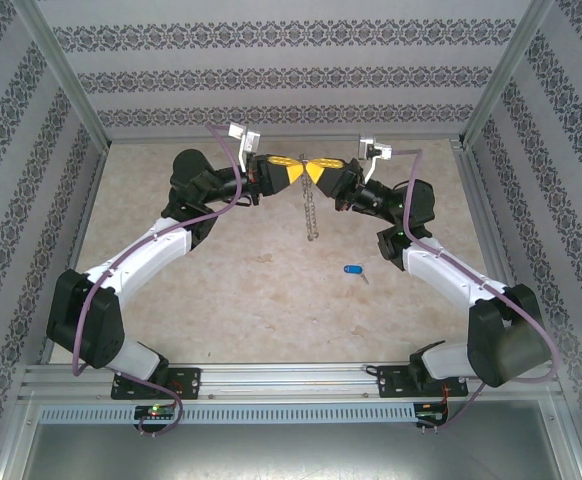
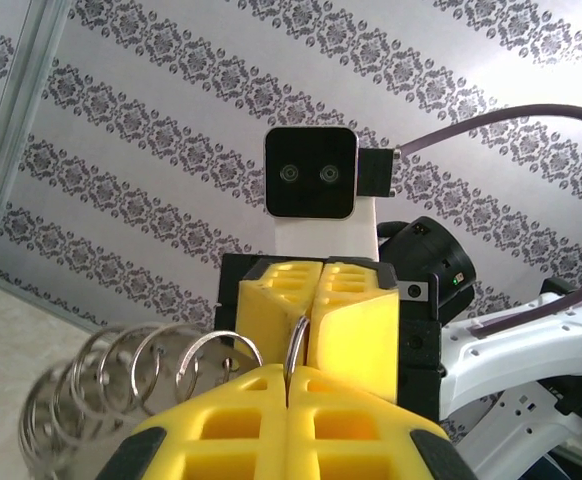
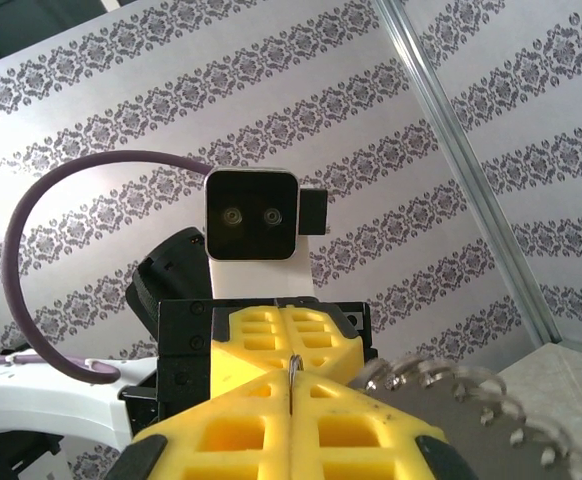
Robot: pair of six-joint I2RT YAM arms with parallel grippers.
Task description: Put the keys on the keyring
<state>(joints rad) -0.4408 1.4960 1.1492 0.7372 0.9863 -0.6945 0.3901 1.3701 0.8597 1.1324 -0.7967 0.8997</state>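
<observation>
While left gripper [image 1: 289, 172] and right gripper [image 1: 317, 171] meet tip to tip, each pinched shut on the keyring [image 1: 312, 212] dangling beneath them, the key [image 1: 352, 269] lies well apart, down and back from the right gripper — best keep the left grip firm, free the right to fetch it.

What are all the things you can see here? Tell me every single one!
key: one, blue head, lying on the table, apart from the keyring.
keyring: one, silver, dangling from both pincers over the far middle of the table.
table: one, beige, under everything.
walls: three, grey-patterned, around the table.
left pincer: one, yellow, shut on the keyring.
right pincer: one, yellow, shut on the keyring, tip to tip with the left.
</observation>
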